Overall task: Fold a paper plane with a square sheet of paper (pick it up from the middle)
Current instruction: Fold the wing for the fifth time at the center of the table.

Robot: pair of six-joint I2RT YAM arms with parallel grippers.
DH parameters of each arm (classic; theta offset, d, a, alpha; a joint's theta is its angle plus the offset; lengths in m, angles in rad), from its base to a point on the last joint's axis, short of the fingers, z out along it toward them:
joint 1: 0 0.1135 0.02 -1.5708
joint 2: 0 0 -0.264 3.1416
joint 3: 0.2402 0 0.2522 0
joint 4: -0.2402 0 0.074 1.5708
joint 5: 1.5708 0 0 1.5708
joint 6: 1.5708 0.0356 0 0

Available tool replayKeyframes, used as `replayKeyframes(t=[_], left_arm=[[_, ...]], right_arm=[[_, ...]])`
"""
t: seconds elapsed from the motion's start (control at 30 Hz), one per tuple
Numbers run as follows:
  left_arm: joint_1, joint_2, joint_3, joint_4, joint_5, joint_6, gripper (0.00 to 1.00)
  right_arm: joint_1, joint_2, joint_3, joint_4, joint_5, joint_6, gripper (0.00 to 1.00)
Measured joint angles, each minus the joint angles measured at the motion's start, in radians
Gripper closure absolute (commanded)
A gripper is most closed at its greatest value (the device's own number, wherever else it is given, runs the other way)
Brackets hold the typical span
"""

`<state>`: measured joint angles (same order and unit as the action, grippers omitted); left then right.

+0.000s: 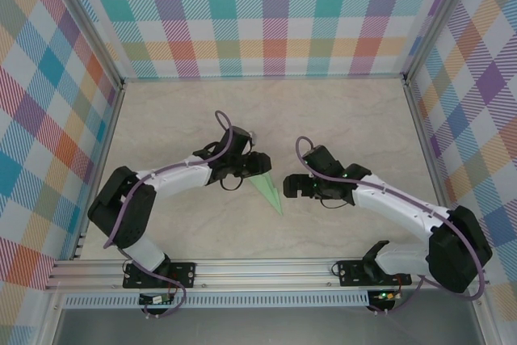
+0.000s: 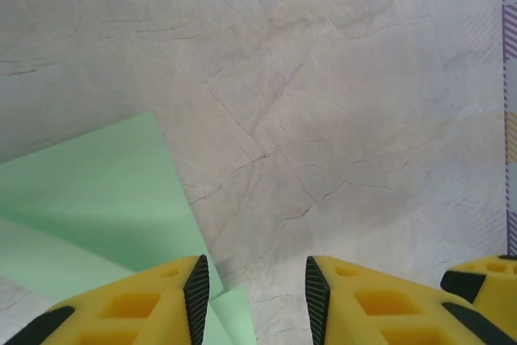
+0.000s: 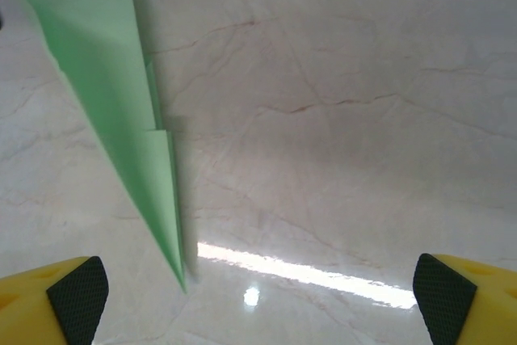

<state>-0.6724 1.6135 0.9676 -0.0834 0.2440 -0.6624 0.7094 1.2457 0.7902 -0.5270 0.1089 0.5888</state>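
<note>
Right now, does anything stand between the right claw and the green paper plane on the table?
Nothing visible does. The right claw has its jaws wide apart, and bare table lies between it and the paper plane, whose pointed tip faces it. The left claw is at the plane's wide end.

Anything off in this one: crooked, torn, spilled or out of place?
Nothing is spilled or torn. The paper plane lies loose on the table, which is otherwise tidy. One small oddity shows in the right wrist view: a folded layer pokes out in a small step along one long edge, so the creases don't sit flush.
</note>
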Motion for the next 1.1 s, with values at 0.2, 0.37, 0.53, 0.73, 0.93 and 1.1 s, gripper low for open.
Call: replayKeyframes(t=[0.2,0.37,0.53,0.73,0.93,1.1], left_arm=[[-0.033,-0.086,-0.002,-0.119,-0.128,-0.029,0.51],[-0.068,-0.126,-0.001,-0.212,-0.239,-0.097,0.40],[-0.113,-0.074,0.071,-0.352,-0.316,-0.168,0.35],[-0.159,0.112,0.277,-0.483,-0.374,-0.206,0.33],[-0.165,0.232,0.363,-0.563,-0.390,-0.217,0.34],[-0.165,0.237,0.356,-0.598,-0.413,-0.243,0.39]], right_arm=[[-0.015,0.036,0.042,-0.006,0.096,-0.034,0.00],[-0.052,0.107,0.076,0.010,0.131,-0.060,0.00],[-0.135,0.128,0.060,0.067,0.031,-0.051,0.00],[-0.179,0.145,0.035,0.154,-0.113,-0.025,0.00],[-0.180,0.193,0.025,0.207,-0.206,-0.005,0.00],[-0.180,0.199,0.000,0.254,-0.288,-0.002,0.05]])
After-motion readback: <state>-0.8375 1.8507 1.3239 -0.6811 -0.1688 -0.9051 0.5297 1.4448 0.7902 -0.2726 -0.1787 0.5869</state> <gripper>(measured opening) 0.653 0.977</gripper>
